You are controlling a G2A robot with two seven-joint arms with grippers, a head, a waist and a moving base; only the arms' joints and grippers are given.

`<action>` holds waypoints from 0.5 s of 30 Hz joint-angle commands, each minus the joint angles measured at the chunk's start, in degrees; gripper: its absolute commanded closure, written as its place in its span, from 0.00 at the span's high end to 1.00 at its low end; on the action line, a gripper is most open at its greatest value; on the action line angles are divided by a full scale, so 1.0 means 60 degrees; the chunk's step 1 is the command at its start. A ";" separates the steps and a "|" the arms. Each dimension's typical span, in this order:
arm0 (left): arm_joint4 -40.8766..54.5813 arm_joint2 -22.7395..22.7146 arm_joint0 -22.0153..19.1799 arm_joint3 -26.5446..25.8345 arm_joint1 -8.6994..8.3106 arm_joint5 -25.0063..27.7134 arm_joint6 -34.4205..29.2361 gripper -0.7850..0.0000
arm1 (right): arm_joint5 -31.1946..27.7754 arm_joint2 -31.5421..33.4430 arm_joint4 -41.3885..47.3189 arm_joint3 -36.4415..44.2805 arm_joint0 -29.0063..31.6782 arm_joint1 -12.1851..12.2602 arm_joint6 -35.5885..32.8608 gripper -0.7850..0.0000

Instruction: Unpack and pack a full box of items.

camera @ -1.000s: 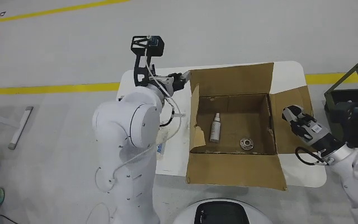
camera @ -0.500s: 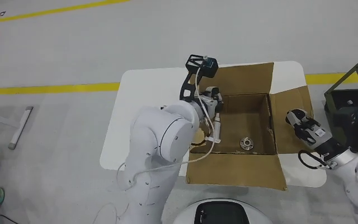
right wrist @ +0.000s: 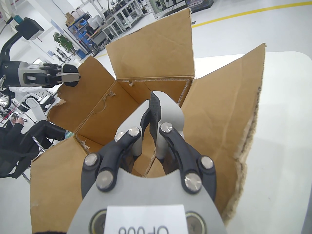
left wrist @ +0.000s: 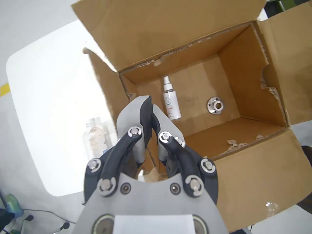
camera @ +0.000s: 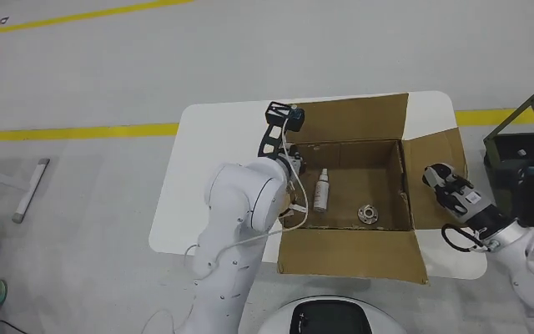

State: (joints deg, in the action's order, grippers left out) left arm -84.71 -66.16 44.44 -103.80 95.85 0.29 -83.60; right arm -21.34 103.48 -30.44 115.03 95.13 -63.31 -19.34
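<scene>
- The left gripper [left wrist: 149, 102] has its jaws pressed together with nothing between them.
- It hangs above the box's torn left flap [left wrist: 104, 74], right at the box's left wall, with its tips pointing down and inward towards the opening.
- The right gripper [right wrist: 154, 98] is likewise closed on nothing, its black pads [right wrist: 153, 113] meeting at the tips.
- It hovers over the right flap [right wrist: 219, 122], outside the opening and well apart from the other arm, with the whole box between them.
- The box [camera: 359, 175] is brown cardboard and stands open on the table [camera: 188, 150], towards its right side.
- All four flaps are folded outward. The far one tilts up and the near one lies towards the robot.
- The edges of the flaps and rim are ragged, with paper torn away in several spots.
- A white spray bottle [left wrist: 171, 103] lies flat on the box floor, close to the left wall, its nozzle pointing at the far wall.
- A round metal flange [left wrist: 215, 105] sits on the floor to the right of the bottle, apart from it and nearer the middle.
- A clear bottle [left wrist: 93, 135] rests on the white table outside the box, just beside the left flap. It is too blurred to tell more.
</scene>
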 commanded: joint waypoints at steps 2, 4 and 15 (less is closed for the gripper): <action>-0.0603 -0.0230 0.0004 0.0100 -0.0066 0.0038 0.0151 0.00 | -0.0022 -0.0062 -0.0004 -0.0053 -0.0087 0.0007 -0.0077 0.01; -0.0839 -0.0432 0.0026 0.0164 -0.0100 -0.0033 0.0221 0.00 | -0.0038 -0.0097 -0.0013 -0.0074 -0.0135 0.0011 -0.0116 0.01; -0.1859 -0.0827 0.0427 0.0717 -0.0243 0.0122 0.0763 0.00 | -0.0020 -0.0237 -0.0061 -0.0203 -0.0263 0.0028 -0.0287 0.01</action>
State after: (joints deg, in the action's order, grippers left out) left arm -95.45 -71.15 46.57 -99.87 94.45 0.90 -79.29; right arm -21.51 102.06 -30.81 113.81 93.57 -63.15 -21.02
